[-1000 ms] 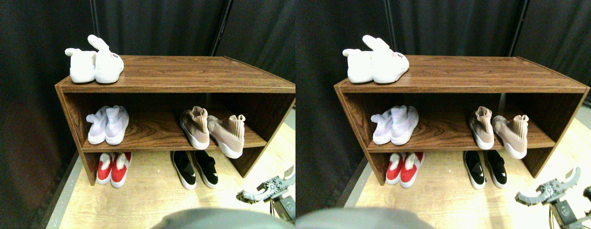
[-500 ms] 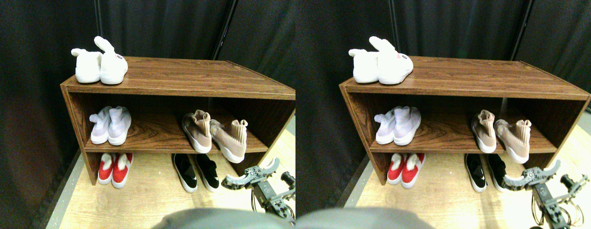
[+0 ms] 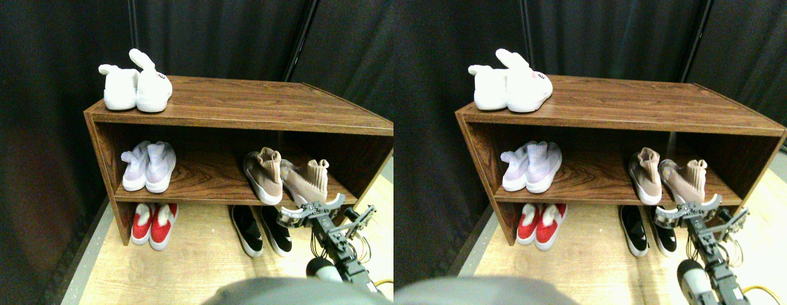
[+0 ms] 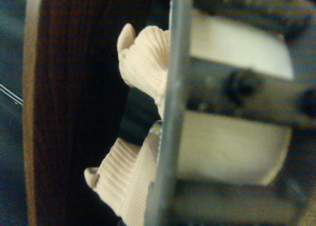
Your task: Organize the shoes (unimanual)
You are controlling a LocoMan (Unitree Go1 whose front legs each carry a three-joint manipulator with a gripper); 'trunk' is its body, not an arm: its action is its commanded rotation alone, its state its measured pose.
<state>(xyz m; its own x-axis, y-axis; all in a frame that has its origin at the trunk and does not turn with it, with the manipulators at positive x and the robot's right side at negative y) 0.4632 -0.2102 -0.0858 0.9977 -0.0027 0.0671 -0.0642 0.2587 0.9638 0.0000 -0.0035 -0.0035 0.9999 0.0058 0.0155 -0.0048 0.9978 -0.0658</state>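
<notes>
In the stereo pair view the wooden shoe rack [image 3: 241, 105] stood against a black curtain, its brown grain smooth and glossy. On its middle shelf, toward the right end, sat the tan knit sneakers [image 3: 285, 179]: ribbed sock collars, white soles, the right-hand one skewed, its toe at the shelf's front edge. Under them, on the pale floor, lay the black slip-ons [image 3: 261, 227] with white soles. A lavender pair [image 3: 149, 166] stood at the shelf's left end, a red pair with white fluff [image 3: 150, 223] below it, and white plush slippers [image 3: 136, 81] on the rack's top at its left corner. Bare board lay between the lavender and tan pairs. My fingers [image 3: 311, 211] hung just in front of the shelf edge below the skewed tan sneaker, spread apart and clamped on nothing.

In the wrist view the ribbed tan collars [image 4: 143, 63] filled the middle beside dark wood, a grey finger frame blurred across them.
</notes>
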